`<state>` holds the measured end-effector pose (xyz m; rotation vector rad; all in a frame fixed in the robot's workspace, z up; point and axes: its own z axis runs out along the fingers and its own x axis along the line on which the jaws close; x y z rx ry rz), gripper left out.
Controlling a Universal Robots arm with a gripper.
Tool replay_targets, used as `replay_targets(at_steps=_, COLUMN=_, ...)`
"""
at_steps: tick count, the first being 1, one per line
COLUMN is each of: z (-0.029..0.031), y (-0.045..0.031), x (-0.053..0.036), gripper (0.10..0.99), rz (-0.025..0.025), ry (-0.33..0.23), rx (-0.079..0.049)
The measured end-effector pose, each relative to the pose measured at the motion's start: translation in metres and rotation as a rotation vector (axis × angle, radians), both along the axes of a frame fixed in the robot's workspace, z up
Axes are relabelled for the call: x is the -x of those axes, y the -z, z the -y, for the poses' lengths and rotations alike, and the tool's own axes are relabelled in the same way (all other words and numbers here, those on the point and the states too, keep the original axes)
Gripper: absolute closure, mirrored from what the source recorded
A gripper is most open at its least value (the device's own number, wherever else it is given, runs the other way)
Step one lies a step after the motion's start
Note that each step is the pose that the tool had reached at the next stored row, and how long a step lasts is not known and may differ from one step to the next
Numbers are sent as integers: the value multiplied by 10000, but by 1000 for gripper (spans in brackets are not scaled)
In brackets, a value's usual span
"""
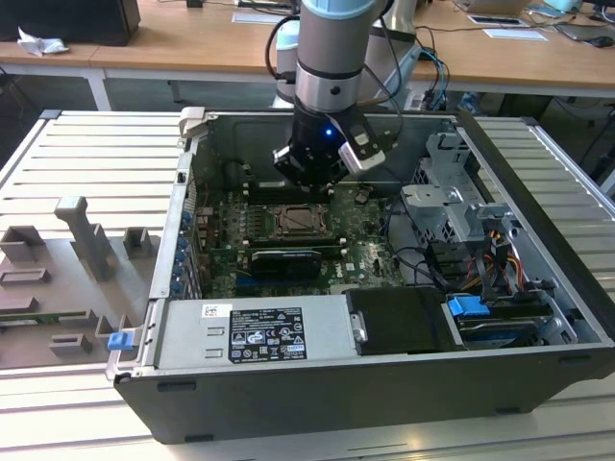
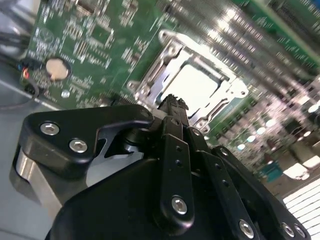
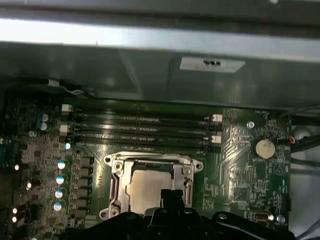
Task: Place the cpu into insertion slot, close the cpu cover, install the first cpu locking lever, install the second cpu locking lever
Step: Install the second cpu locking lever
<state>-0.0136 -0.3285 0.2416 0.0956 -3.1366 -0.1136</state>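
The arm [image 1: 332, 58] hangs vertically, its claw [image 2: 172, 104] pointing down, fingers together.

Matt pale metal cpu [image 3: 147, 187] inside shiny silver metal cpu cover [image 3: 116, 184].

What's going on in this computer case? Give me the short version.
A single robot arm is reaching into an open computer case. Its end effector hovers just above the insertion slot on the green motherboard. The cpu already lies in the slot, its pale metal face showing through the window of the cpu cover, which lies flat over it. The end effector holds nothing.
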Motion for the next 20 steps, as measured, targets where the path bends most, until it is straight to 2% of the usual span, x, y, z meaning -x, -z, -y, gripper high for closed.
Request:
replay_targets(at_steps=2, z=84, y=2, x=0, gripper=980, rz=0, ry=-1, rx=-2)
replay_targets(at_steps=4, z=111, y=6, x=0, gripper=980, rz=-9, ry=-3, rx=-8)
replay_targets(at_steps=6, z=150, y=15, x=0, gripper=980, rz=-13, ry=-14, rx=-72)
replay_targets(at_steps=9, z=275, y=29, x=2, gripper=980, rz=-13, ry=-29, rx=-143)
replay_targets(at_steps=13, z=425, y=36, x=8, gripper=980, rz=-14, ry=-38, rx=-170)
replay_targets(at_steps=14, z=471, y=38, x=38, gripper=980, rz=-12, ry=-40, rx=-174)
replay_targets(at_steps=20, z=489, y=46, x=274, gripper=980, rz=-13, ry=-54, rx=-188)
